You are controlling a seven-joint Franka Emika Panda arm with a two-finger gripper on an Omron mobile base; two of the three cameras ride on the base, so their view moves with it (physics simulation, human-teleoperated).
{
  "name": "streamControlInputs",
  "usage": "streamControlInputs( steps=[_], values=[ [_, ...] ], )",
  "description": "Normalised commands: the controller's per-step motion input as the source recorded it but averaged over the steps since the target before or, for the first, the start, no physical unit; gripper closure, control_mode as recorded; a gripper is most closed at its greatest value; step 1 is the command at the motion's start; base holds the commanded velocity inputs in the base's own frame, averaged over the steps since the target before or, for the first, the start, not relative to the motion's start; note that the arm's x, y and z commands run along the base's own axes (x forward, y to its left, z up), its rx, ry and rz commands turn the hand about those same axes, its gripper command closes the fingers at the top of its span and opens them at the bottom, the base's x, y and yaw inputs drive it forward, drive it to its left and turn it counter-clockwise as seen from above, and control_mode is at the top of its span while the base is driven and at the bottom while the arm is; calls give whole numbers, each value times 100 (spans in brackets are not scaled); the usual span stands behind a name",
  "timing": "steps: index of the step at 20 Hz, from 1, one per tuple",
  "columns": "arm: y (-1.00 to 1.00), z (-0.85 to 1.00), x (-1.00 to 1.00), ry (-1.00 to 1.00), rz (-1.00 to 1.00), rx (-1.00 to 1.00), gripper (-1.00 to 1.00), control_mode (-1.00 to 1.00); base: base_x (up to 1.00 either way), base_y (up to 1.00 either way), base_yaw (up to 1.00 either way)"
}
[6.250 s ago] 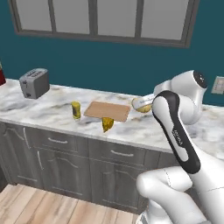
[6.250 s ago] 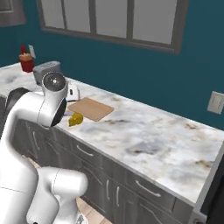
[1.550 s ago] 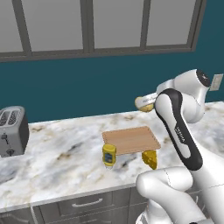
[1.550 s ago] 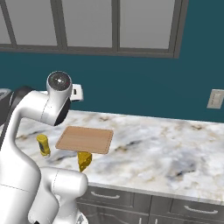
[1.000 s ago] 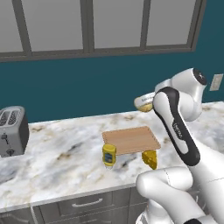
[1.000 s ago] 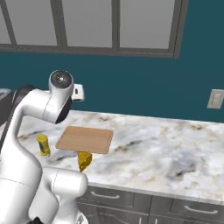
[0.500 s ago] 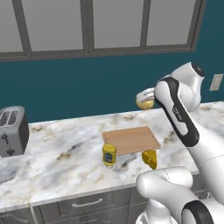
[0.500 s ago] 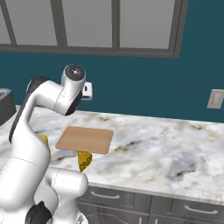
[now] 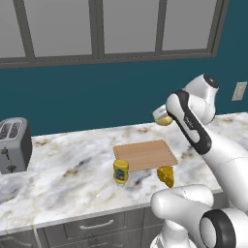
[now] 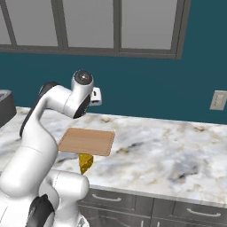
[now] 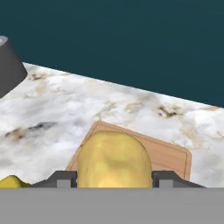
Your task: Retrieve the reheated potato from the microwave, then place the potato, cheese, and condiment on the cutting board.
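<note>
One potato (image 11: 114, 159) sits clamped in the gripper (image 11: 114, 178), up above one cutting board (image 9: 144, 155). One jar (image 9: 120, 171) and one cheese wedge (image 9: 166, 176) stand just before the board on the counter (image 9: 68, 174); one toaster (image 9: 12, 144) far left.

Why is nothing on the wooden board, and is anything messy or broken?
Nothing is spilled or broken. The cutting board is bare because the condiment and cheese stand on the counter beside its front edge, and the end effector holds the potato in the air above.
</note>
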Motion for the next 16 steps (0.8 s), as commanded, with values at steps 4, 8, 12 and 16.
streamControlInputs(
  steps=[4, 8, 12, 16],
  values=[
    [-14, -45, 20, 0, -2, -28, 100, -100, 0, 0, 0],
    [-16, -43, 11, 1, 0, -20, 100, -100, 0, 0, 0],
    [-21, -44, 21, 9, 0, -11, 100, -100, 0, 0, 0],
    [-21, -48, 13, 16, 0, -7, 100, -100, 0, 0, 0]
  ],
)
